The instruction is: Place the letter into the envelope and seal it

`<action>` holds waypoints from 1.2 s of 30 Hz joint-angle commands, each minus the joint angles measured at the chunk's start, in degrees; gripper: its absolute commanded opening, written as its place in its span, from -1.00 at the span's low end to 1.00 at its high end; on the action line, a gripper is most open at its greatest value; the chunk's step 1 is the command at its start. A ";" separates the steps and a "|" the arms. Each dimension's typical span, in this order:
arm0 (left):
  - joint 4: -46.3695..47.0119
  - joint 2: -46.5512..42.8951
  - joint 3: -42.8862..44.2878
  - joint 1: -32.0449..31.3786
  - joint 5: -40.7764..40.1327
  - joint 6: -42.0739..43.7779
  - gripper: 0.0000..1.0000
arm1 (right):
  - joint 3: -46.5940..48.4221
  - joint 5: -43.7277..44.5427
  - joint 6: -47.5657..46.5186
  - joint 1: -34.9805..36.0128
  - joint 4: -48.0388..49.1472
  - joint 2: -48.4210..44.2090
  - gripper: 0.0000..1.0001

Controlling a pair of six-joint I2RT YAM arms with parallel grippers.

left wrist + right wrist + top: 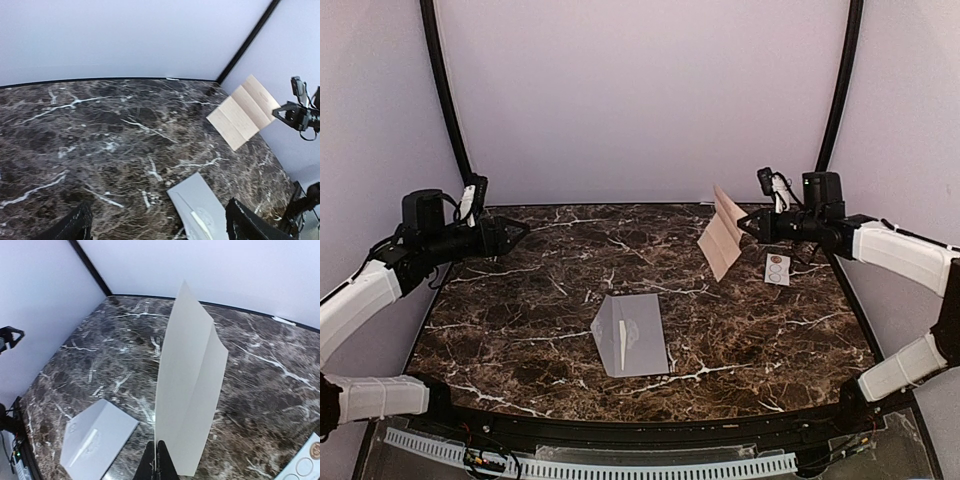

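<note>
Your right gripper (752,226) clamps the letter (722,238) by its edge, holding it off the table (520,320) for carrying to the envelope (642,340); left gripper (515,234) hangs with jaws apart.

Envelope (632,335) on table (520,320) — letter (723,238) behind, right.

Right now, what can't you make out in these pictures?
Sticker sheet: cut off by the right wrist view's corner; too small overhead to read.
Envelope's emblem: too faint and small in every view.
Right claw, pinching the letter: mostly below its own view's bottom edge.
</note>
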 commanded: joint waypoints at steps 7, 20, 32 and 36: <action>13.03 -1.20 0.84 -12.14 10.39 -6.92 0.83 | 14.32 -2.98 2.45 17.39 -6.76 1.91 -1.00; 11.28 3.74 5.05 -18.31 18.51 -1.11 0.89 | 22.13 -15.34 -1.20 28.72 -12.54 4.33 -1.00; 8.53 11.62 9.38 -25.09 23.76 2.43 0.90 | 25.35 -23.97 -3.03 28.86 -14.93 5.37 -1.00; 8.60 12.03 9.50 -25.24 24.41 2.30 0.52 | 25.17 -21.31 -2.73 28.82 -14.53 5.27 -1.00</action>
